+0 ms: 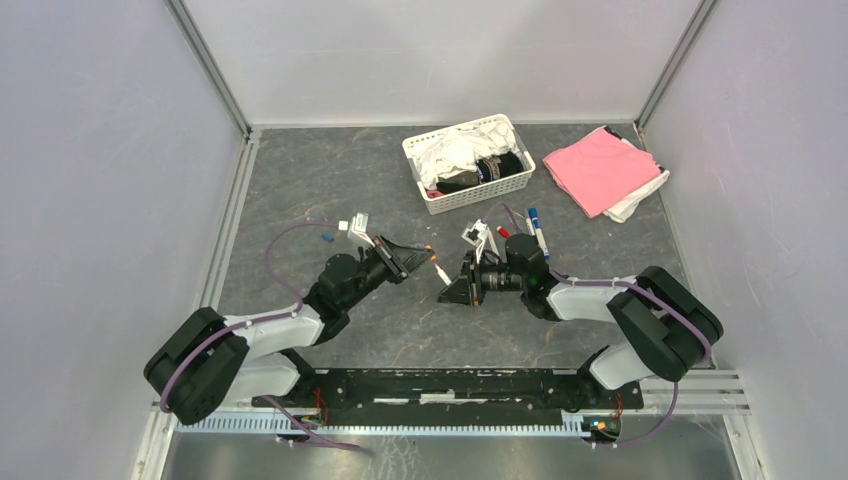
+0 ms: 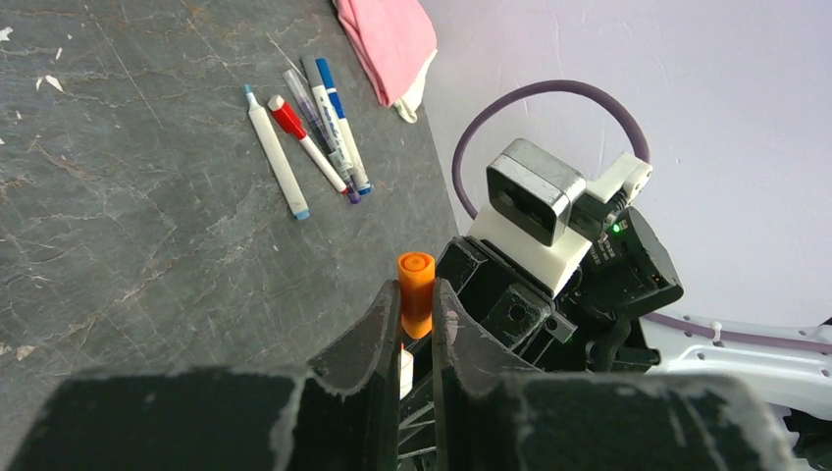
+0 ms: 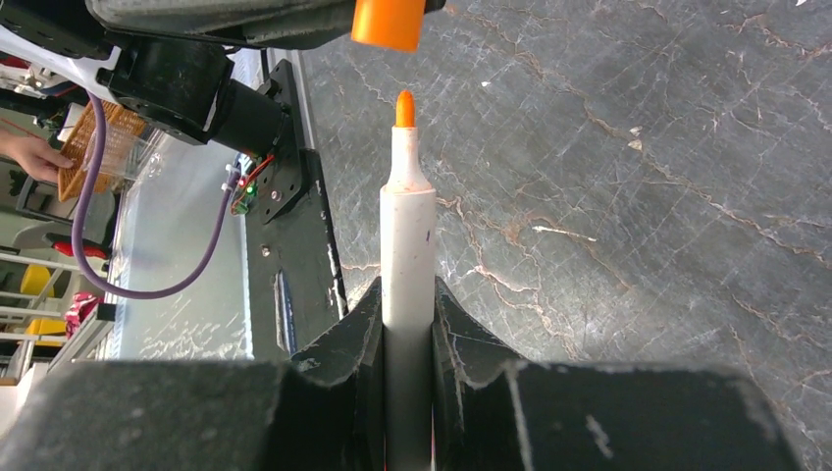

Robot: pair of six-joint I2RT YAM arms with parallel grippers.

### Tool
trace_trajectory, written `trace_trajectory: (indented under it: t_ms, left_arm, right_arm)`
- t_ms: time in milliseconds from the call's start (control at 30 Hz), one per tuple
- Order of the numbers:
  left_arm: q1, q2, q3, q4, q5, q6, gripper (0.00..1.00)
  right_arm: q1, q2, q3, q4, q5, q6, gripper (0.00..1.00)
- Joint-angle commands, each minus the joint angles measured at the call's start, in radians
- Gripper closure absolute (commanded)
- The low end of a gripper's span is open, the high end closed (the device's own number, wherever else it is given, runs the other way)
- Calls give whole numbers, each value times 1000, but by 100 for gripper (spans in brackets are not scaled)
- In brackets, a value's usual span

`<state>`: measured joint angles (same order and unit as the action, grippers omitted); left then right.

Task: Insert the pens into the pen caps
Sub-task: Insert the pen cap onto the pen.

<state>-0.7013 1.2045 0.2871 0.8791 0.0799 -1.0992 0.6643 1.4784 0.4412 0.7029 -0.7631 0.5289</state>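
My left gripper point(image 2: 416, 296) is shut on an orange pen cap point(image 2: 416, 275), which sticks out past the fingertips. My right gripper point(image 3: 407, 290) is shut on the white barrel of a pen point(image 3: 407, 226) with a bare orange tip. In the right wrist view that tip points at the orange cap point(image 3: 389, 22) with a small gap between them. From above, the two grippers meet tip to tip at mid-table, left point(image 1: 424, 257) and right point(image 1: 450, 288). Several more pens point(image 2: 314, 137) lie side by side on the table, among them a red-capped one point(image 2: 290, 120).
A white basket point(image 1: 429, 196) of cloths and dark items stands at the back. A pink cloth point(image 1: 598, 167) lies to its right. A small blue cap point(image 1: 328, 238) sits near the left arm. The loose pens point(image 1: 536, 230) lie just behind the right arm.
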Motion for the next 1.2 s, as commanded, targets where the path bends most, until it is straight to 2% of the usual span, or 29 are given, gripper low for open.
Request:
trace_trajectory:
  t_ms: [0, 567, 933, 1167]
  left_arm:
    - [-11, 4, -10, 50, -17, 18, 98]
    - [-43, 20, -6, 32, -38, 28, 98]
    - [-43, -86, 0, -117, -167, 47, 98]
    - [-43, -90, 6, -127, -149, 53, 98]
  right_arm:
    - [-10, -29, 33, 45, 10, 18, 100]
    - [-21, -30, 31, 76, -9, 42, 100]
    - [-19, -15, 39, 76, -56, 44, 100]
    - [-16, -17, 39, 94, -71, 53, 100]
